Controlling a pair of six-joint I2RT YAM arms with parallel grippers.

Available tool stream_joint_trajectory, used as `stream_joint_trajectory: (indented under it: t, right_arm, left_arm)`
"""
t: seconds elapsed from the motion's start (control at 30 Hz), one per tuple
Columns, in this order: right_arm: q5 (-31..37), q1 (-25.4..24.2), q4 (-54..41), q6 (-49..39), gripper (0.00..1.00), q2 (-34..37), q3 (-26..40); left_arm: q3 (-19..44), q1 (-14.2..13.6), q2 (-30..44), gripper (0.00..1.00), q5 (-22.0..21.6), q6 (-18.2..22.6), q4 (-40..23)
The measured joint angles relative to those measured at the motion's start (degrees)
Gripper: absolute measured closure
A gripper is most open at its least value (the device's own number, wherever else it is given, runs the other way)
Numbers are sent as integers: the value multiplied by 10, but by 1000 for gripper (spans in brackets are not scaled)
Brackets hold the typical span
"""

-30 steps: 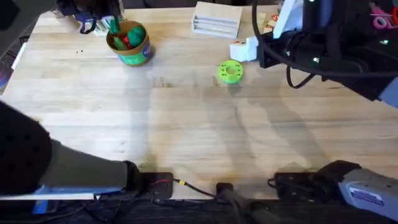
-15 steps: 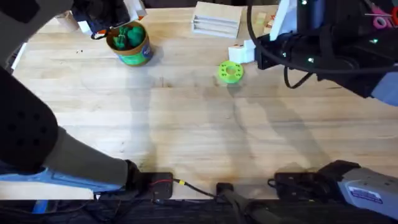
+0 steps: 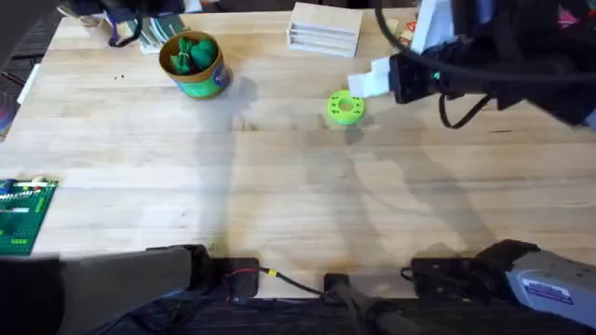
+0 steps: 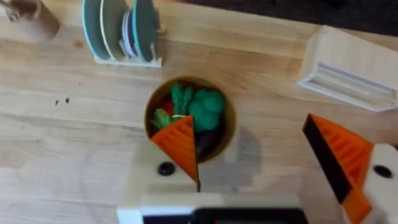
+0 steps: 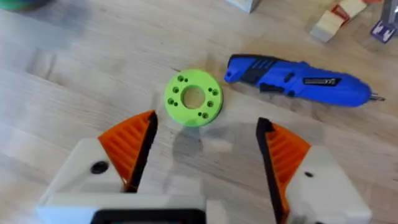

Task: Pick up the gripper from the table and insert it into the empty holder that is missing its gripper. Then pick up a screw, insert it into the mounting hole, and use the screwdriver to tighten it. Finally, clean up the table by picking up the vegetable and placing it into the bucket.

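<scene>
The bucket (image 3: 194,63) stands at the table's far left, its yellow inside seen from above as the bucket (image 4: 189,121) in the left wrist view. A green vegetable (image 4: 182,98) lies inside it among other toy pieces. My left gripper (image 4: 261,155) hovers open just above the bucket with nothing between its orange pads. The blue screwdriver (image 5: 298,78) lies on the wood beyond my right gripper (image 5: 208,149), which is open and empty above the table. In the overhead view the right gripper (image 3: 371,82) sits by the green disc. The loose gripper piece, the holder and the screw are out of view.
A round green disc with holes (image 3: 345,107) lies mid-table, seen as the disc (image 5: 193,98) near the right fingers. A wooden block (image 3: 324,28), a plate rack (image 4: 121,31) and a tan cup (image 4: 31,15) line the far edge. A green board (image 3: 23,214) lies at left.
My left arm's lower part has shifted toward the near edge, uncovering the green board. The vegetable now rests in the bucket. My right gripper shifted slightly.
</scene>
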Motion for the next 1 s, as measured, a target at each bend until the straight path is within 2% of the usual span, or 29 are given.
stream_joint_trajectory:
  t: [0.17, 0.23, 0.33, 0.4, 0.5, 0.53, 0.57, 0.73, 0.77, 0.83, 1.0]
  right_arm:
    - [0, 0, -96, 0, 10, 0, 88]
    - [0, 0, -146, 0, 10, 0, 119]
    - [0, 0, -204, 0, 10, 0, 154]
    - [0, 0, -233, 0, 10, 0, 173]
    - [0, 0, -271, 0, 9, 0, 200]
    - [0, 0, -282, 0, 10, 0, 209]
    - [0, 0, -289, 0, 10, 0, 216]
    - [0, 0, -293, 0, 10, 0, 223]
    - [0, 0, -293, 0, 10, 0, 223]
    - [0, 0, -291, 0, 10, 0, 223]
    - [0, 0, -276, 0, 9, 0, 223]
  left_arm:
    - [0, -51, -105, 25, 1, 49, -30]
    - [0, -70, -141, 219, 3, 60, -45]
    - [0, -87, -188, 693, 5, 70, -78]
    - [0, -92, -212, 960, 4, 77, -102]
    - [0, -99, -242, 989, 8, 79, -137]
    - [0, -100, -251, 987, 11, 80, -147]
    - [0, -101, -260, 924, 16, 84, -159]
    - [0, -102, -293, 145, 32, 83, -204]
    - [0, -102, -297, 48, 35, 82, -210]
    - [0, -102, -304, 9, 37, 83, -222]
    - [0, -102, -305, 5, 39, 83, -231]
